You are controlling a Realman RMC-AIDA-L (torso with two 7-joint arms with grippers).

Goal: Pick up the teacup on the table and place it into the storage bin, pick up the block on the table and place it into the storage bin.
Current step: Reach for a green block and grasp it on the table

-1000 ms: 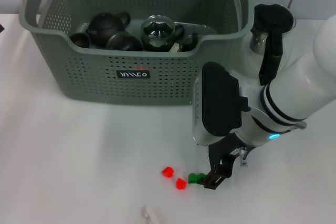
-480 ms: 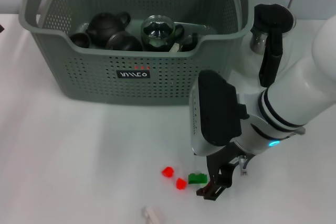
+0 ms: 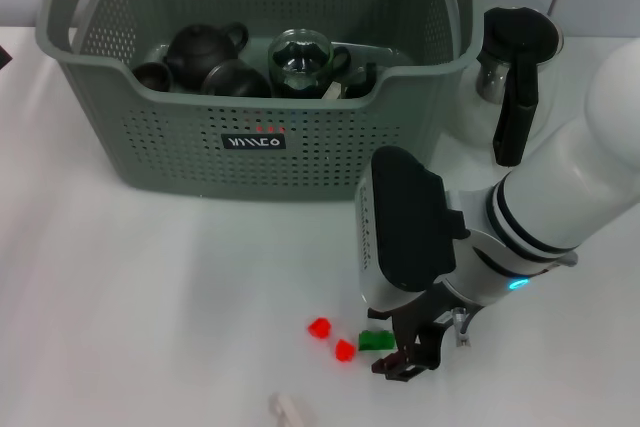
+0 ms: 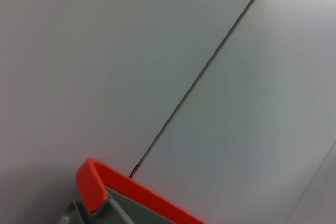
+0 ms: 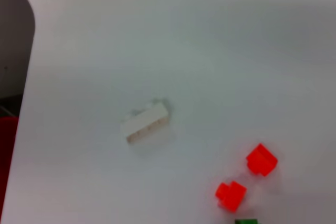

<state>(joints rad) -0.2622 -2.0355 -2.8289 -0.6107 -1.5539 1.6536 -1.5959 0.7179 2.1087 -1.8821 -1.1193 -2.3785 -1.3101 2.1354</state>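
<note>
The small green plastic block lies on the white table in the lower middle of the head view, with two small red plastic blocks just to its left and a pale white brick nearer the bottom edge. The right gripper hangs right beside the green block, its dark fingertips low over the table, one on the block's far side and one on its near side. How wide they stand I cannot tell; nothing appears to be held.

The likely risk is a miss: if the fingers close offset to one side, they could nudge the green block toward the nearest red one and pinch air, or grab two pieces at once. The block is small and light, so a glancing touch would probably send it skidding.

The large grey-green perforated storage bin fills the upper left and centre, already holding dark teaware. A glass pitcher with a black handle stands just right of it, close enough that a careless lift could clip it.

The left gripper is out of sight; its wrist view shows only the bin's orange clip.
</note>
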